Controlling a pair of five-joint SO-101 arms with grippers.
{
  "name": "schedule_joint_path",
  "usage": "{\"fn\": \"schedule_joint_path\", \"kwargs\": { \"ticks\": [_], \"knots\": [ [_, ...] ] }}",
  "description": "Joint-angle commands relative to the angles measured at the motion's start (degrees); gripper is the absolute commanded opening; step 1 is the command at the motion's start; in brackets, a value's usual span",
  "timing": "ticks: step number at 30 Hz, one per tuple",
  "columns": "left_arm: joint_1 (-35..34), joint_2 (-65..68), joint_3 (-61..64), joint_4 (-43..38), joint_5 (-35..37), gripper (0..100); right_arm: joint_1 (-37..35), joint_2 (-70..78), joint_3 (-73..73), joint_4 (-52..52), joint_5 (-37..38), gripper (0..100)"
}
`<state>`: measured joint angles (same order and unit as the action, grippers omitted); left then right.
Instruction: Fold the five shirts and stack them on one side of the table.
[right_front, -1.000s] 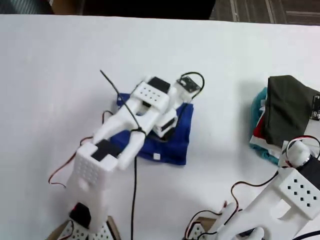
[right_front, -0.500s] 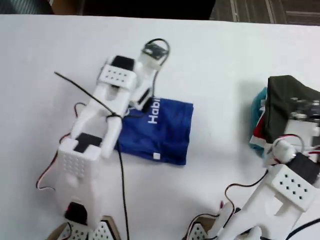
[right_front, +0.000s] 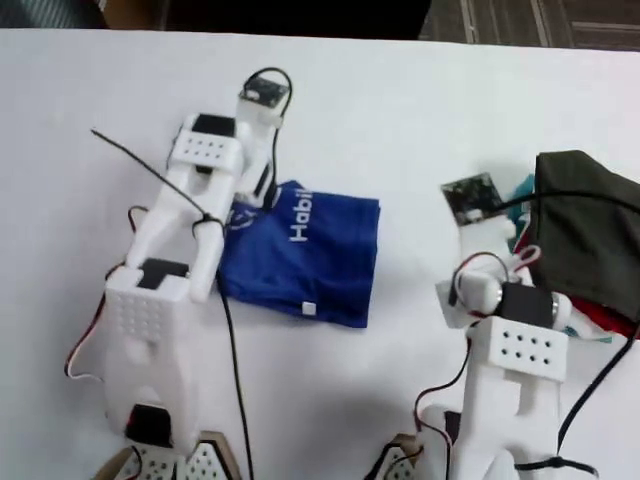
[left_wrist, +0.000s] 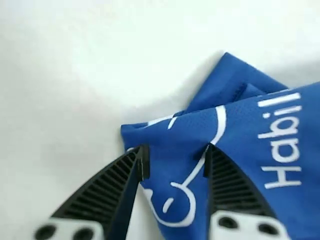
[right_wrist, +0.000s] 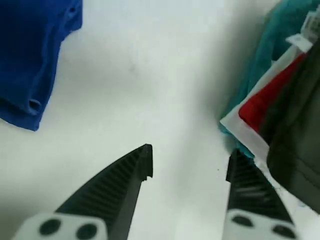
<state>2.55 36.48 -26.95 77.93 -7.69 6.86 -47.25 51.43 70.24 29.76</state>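
A folded blue shirt with white print lies at the table's middle. My left gripper is open at its far left corner, one finger at the corner's edge and the other over the blue shirt. In the high view the left gripper sits low at that corner. A stack of folded shirts, dark olive on top with red, white and teal edges below, lies at the right side. My right gripper is open over bare table between the blue shirt and the stack.
The white table has free room along its far half and in front of the blue shirt. Cables trail from both arms. The right arm stands close to the stack's near left corner.
The left arm swung left off the blue shirt to its far left corner, uncovering the shirt. The right arm moved left from the stack's near edge into the gap beside the stack.
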Motion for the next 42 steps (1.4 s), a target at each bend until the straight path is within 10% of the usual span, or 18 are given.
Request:
{"fn": "schedule_joint_path", "kwargs": {
  "ticks": [1,7,23,42],
  "knots": [
    [-0.97,-0.7,-11.03,9.14,1.14,20,-5.93,1.54,-5.63,-1.63,0.26,24.8],
    [-6.15,-0.62,-29.67,24.62,5.63,20,-17.36,21.85,-21.89,2.15,-0.09,24.9],
    [-23.82,-0.53,-18.95,24.35,5.45,20,-21.23,76.35,-63.03,3.03,0.35,25.0],
    [-26.2,-0.09,-18.68,24.26,3.16,20,-23.43,89.1,-107.52,23.78,6.86,24.8]
  ]
}}
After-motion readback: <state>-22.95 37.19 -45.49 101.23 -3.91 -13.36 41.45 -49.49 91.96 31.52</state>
